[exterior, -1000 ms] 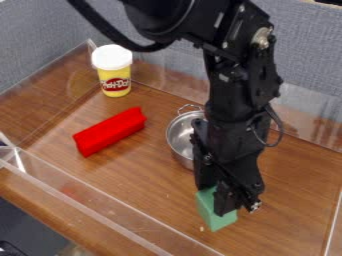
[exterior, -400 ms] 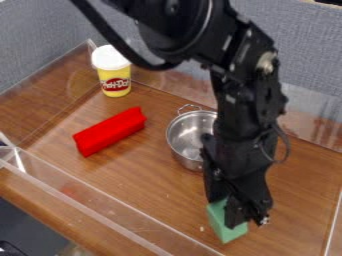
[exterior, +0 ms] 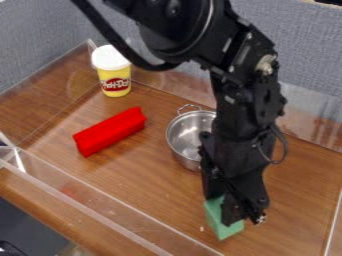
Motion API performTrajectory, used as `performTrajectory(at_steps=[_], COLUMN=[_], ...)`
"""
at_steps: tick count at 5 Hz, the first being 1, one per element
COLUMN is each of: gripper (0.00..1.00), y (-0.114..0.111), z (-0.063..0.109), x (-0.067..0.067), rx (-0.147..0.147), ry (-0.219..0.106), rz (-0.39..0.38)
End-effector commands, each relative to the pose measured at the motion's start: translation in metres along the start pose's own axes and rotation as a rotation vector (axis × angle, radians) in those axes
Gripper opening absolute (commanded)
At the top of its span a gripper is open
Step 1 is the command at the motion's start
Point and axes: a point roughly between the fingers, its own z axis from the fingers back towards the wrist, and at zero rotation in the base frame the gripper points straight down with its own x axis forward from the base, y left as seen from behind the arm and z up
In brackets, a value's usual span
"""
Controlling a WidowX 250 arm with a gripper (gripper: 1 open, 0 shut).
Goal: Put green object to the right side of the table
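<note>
- Plainly at risk: green object [exterior: 223, 221], low in the lower right of the frame, close to the front clear wall [exterior: 120, 215]; could be nudged against that wall or tipped if let go while not flat on the bench [exterior: 54, 100].
- Could also stick to one finger on release and be dragged sideways, since only the lower part of the block shows below the fingers.
- Cannot tell whether the block's underside touches the wood or hangs just above it; a drop from any height might make it bounce or roll toward the edge.
- Further hazard: steel pot [exterior: 190, 135], just behind and left of the arm's lower links; a careless retreat toward the upper left might knock it.
- Well apart and unlikely to be troubled: red block [exterior: 108, 132] at centre left, yellow tub [exterior: 114, 73] in the upper left.
- End effector [exterior: 233, 212] clamped on the green object, fingers part-way closed around its upper portion, pointing straight down.
- Arm reaching in from the top of the frame, bending down through black links to a near-vertical wrist over the lower right corner.
- Judged: placement nearly done, with release and a straight lift remaining.
</note>
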Motion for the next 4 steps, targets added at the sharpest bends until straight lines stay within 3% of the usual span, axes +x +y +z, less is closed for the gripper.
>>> performTrajectory(at_steps=[1,4], gripper=[0.00,0.00], y=[0.005,0.004], z=[0.017,0.003], x=[0.013,0.014], rx=[0.025,0.003], ry=[-0.082,-0.097], rz=[0.000,0.000])
